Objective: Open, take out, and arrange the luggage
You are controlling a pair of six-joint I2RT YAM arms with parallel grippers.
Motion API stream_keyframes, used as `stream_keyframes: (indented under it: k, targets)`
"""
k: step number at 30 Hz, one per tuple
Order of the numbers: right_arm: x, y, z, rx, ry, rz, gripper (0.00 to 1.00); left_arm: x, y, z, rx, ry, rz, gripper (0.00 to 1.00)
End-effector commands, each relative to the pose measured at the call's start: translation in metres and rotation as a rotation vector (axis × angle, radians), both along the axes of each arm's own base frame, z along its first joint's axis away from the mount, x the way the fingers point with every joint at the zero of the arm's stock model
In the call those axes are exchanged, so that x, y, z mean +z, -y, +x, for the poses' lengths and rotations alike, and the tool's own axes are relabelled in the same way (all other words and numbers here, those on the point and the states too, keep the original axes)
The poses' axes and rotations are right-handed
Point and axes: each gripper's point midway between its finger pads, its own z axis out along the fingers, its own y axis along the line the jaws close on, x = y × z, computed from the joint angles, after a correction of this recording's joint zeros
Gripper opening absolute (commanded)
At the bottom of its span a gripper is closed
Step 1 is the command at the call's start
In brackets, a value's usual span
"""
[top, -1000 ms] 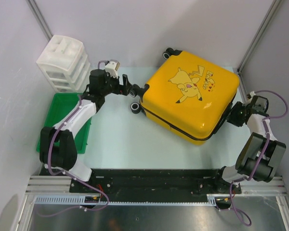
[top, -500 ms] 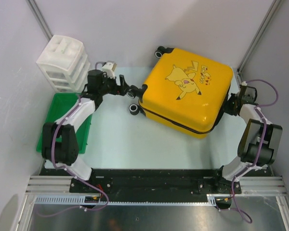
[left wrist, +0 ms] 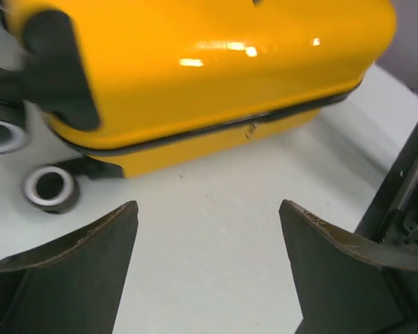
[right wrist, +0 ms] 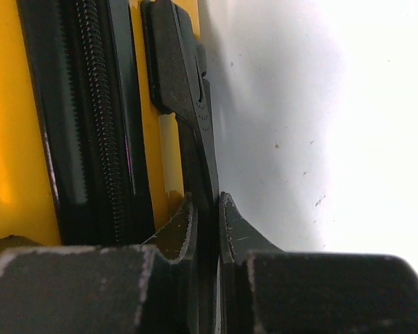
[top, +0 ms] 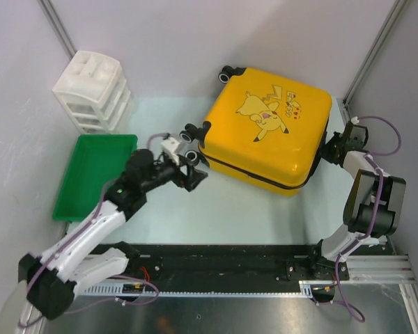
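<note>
Two risks stand out. Nearest, the left tool (top: 197, 171) hangs wide open over the middle of the table (top: 195, 212), holding nothing. So nothing braces the luggage (top: 265, 139), which lies flat and zipped toward the far right corner. At its right side, the right tool (right wrist: 207, 202) is pinched shut on a thin black tab (right wrist: 188, 104) beside the zipper (right wrist: 101, 104) — a pull could slide the luggage or slip off the tab.

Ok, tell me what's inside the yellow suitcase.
Nothing shows: the luggage lies closed, its black zipper seam shut along the visible sides, which hides anything inside. The right pincer pinches a black tab on its edge.
</note>
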Motion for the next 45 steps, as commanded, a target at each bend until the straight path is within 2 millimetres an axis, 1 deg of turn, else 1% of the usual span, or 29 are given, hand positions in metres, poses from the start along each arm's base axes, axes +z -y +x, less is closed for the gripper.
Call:
stream_keyframes:
  k: [1, 4, 5, 6, 7, 8, 9, 10, 11, 12, 14, 16, 19, 20, 22, 23, 24, 25, 26, 27, 29, 30, 33, 34, 36, 37, 39, 41, 45]
  targets:
    - [-0.004, -0.028, -0.015, -0.007, -0.036, 0.163, 0.00, -0.056, 0.026, 0.012, 0.031, -0.183, 0.075, 0.85]
    - [-0.005, -0.022, -0.024, -0.023, -0.049, 0.167, 0.00, -0.055, 0.042, 0.049, 0.046, -0.163, 0.118, 0.81]
    - [-0.004, -0.022, -0.026, -0.025, -0.047, 0.178, 0.00, -0.033, 0.051, 0.064, 0.039, -0.084, 0.088, 0.80]
    - [-0.004, -0.023, -0.030, -0.028, -0.047, 0.184, 0.00, -0.026, 0.056, 0.074, 0.038, -0.049, 0.080, 0.79]
    - [-0.003, -0.023, -0.031, -0.031, -0.044, 0.189, 0.00, -0.037, 0.062, 0.087, 0.040, -0.053, 0.098, 0.77]
    - [-0.002, -0.023, -0.031, -0.036, -0.039, 0.197, 0.00, -0.032, 0.068, 0.098, 0.041, -0.029, 0.095, 0.77]
    - [-0.002, -0.024, -0.032, -0.049, -0.041, 0.214, 0.00, -0.015, 0.073, 0.116, 0.048, 0.015, 0.091, 0.76]
    - [-0.001, -0.025, -0.033, -0.054, -0.038, 0.222, 0.00, -0.031, 0.078, 0.131, 0.057, -0.010, 0.117, 0.75]
    - [-0.001, -0.023, -0.033, -0.067, -0.032, 0.230, 0.00, -0.030, 0.079, 0.143, 0.069, -0.007, 0.117, 0.74]
    - [0.000, -0.023, -0.034, -0.081, -0.031, 0.245, 0.00, -0.012, 0.079, 0.159, 0.086, 0.025, 0.095, 0.73]
    - [0.001, -0.024, -0.037, -0.089, -0.028, 0.260, 0.00, -0.008, 0.079, 0.168, 0.097, 0.033, 0.091, 0.73]
    - [0.002, -0.026, -0.039, -0.098, -0.027, 0.280, 0.00, -0.008, 0.078, 0.157, 0.069, 0.022, 0.076, 0.73]
    - [0.007, -0.035, -0.044, -0.107, -0.026, 0.316, 0.00, -0.016, 0.068, 0.117, 0.044, -0.004, 0.067, 0.76]
    - [0.008, -0.039, -0.047, -0.107, -0.026, 0.323, 0.00, -0.024, 0.064, 0.092, 0.020, -0.004, 0.078, 0.77]
    - [0.010, -0.048, -0.047, -0.095, -0.021, 0.331, 0.00, -0.034, 0.063, 0.071, 0.002, 0.001, 0.090, 0.77]
    - [0.011, -0.051, -0.049, -0.093, -0.016, 0.332, 0.00, -0.049, 0.064, 0.052, -0.023, -0.015, 0.101, 0.77]
    - [0.011, -0.056, -0.050, -0.082, -0.016, 0.333, 0.00, -0.056, 0.066, 0.044, -0.036, -0.018, 0.106, 0.77]
    - [0.012, -0.057, -0.050, -0.081, -0.011, 0.329, 0.00, -0.061, 0.067, 0.042, -0.029, -0.011, 0.108, 0.78]
    - [0.012, -0.058, -0.051, -0.078, -0.009, 0.329, 0.00, -0.073, 0.072, 0.033, -0.047, -0.028, 0.119, 0.77]
    - [0.013, -0.059, -0.051, -0.077, -0.009, 0.330, 0.00, -0.081, 0.075, 0.032, -0.051, -0.038, 0.128, 0.77]
    - [0.011, -0.059, -0.052, -0.073, -0.015, 0.327, 0.00, -0.083, 0.086, 0.033, -0.052, -0.021, 0.126, 0.76]
    - [0.011, -0.058, -0.053, -0.074, -0.018, 0.326, 0.00, -0.095, 0.091, 0.036, -0.055, -0.041, 0.136, 0.75]
    - [0.010, -0.060, -0.054, -0.074, -0.024, 0.330, 0.00, -0.097, 0.108, 0.040, -0.068, -0.030, 0.122, 0.72]
    - [0.010, -0.060, -0.054, -0.070, -0.021, 0.330, 0.00, -0.106, 0.114, 0.042, -0.075, -0.040, 0.127, 0.72]
    - [0.009, -0.059, -0.055, -0.070, -0.025, 0.327, 0.00, -0.104, 0.123, 0.045, -0.086, -0.027, 0.114, 0.70]
    - [0.009, -0.058, -0.055, -0.069, -0.026, 0.325, 0.00, -0.108, 0.128, 0.046, -0.093, -0.028, 0.108, 0.68]
    - [0.007, -0.056, -0.056, -0.072, -0.031, 0.324, 0.00, -0.107, 0.136, 0.048, -0.098, -0.020, 0.091, 0.65]
    - [0.006, -0.055, -0.057, -0.074, -0.033, 0.329, 0.00, -0.114, 0.145, 0.047, -0.106, -0.033, 0.088, 0.66]
    - [0.006, -0.055, -0.057, -0.069, -0.033, 0.330, 0.00, -0.110, 0.150, 0.056, -0.069, 0.003, 0.061, 0.65]
